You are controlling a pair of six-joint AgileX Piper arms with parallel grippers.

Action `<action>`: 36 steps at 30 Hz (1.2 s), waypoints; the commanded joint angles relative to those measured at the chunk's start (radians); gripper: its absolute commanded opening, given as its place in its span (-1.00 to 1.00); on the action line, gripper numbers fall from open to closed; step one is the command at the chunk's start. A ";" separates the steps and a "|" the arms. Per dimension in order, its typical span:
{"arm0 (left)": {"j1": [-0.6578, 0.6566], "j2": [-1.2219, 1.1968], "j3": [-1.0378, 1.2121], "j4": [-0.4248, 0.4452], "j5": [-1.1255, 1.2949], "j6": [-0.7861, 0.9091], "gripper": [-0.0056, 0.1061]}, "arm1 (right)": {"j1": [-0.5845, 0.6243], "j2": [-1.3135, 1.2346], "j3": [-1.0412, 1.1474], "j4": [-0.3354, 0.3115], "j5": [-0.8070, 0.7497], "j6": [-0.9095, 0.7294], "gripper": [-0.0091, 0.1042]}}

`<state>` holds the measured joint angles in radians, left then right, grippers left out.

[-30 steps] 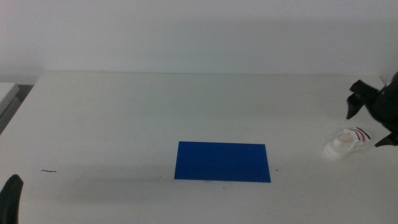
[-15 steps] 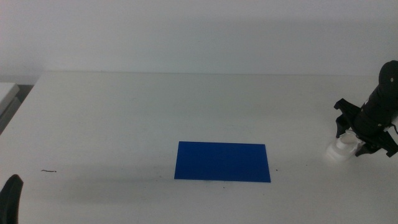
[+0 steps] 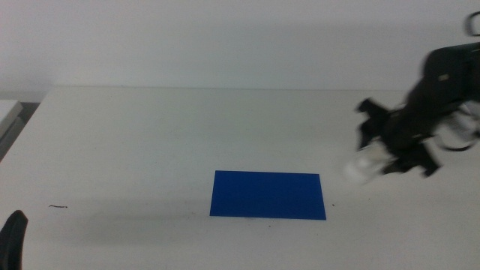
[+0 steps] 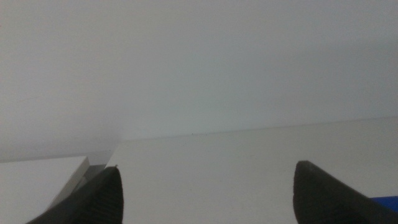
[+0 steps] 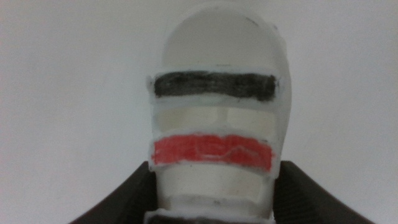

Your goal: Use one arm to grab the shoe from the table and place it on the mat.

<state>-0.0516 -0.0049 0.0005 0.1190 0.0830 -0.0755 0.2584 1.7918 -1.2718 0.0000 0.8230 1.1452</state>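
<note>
My right gripper [image 3: 391, 152] is shut on the small white shoe [image 3: 363, 166] and holds it in the air above the table [image 3: 150, 142], to the right of the deep-blue mat [image 3: 268, 195]. The shoe's toe points toward the mat. In the right wrist view the shoe [image 5: 214, 112] sits between my two dark jaws, with its black strap and red strap facing the camera. My left gripper [image 4: 205, 193] is open and empty; only its stub [image 3: 13, 238] shows at the bottom left of the middle view.
A small dark scrap [image 3: 58, 205] lies on the table at the left. A light-coloured ledge [image 3: 9, 111] stands beyond the table's left edge. A corner of the mat [image 4: 388, 200] shows in the left wrist view.
My right gripper came down onto the shoe at the right edge, shut on it, lifted it and carried it left toward the mat. The left arm has not moved.
</note>
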 commanded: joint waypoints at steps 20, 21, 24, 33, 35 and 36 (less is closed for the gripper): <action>0.000 0.005 0.000 -0.002 -0.012 -0.002 0.78 | 0.403 0.177 -0.257 -0.048 0.056 -0.401 -0.60; 0.000 0.005 0.000 -0.002 -0.012 -0.002 0.78 | 0.405 0.177 -0.257 -0.043 0.052 -0.575 -0.64; 0.000 0.005 0.000 -0.002 -0.012 -0.002 0.78 | 0.410 0.179 -0.257 -0.031 0.091 -0.993 -0.69; 0.000 0.005 0.000 -0.002 -0.012 -0.002 0.78 | 0.421 0.179 -0.257 -0.038 0.097 -1.833 -0.69; 0.000 0.005 0.000 -0.002 -0.012 -0.002 0.78 | 0.421 0.182 -0.257 -0.034 0.097 -1.924 -0.71; 0.000 0.005 0.000 -0.002 -0.012 -0.002 0.78 | 0.421 0.184 -0.257 -0.026 0.097 -1.944 -0.72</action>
<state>-0.0516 -0.0049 0.0005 0.1190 0.0830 -0.0755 0.6764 1.9754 -1.5221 -0.0313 0.9262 -0.7063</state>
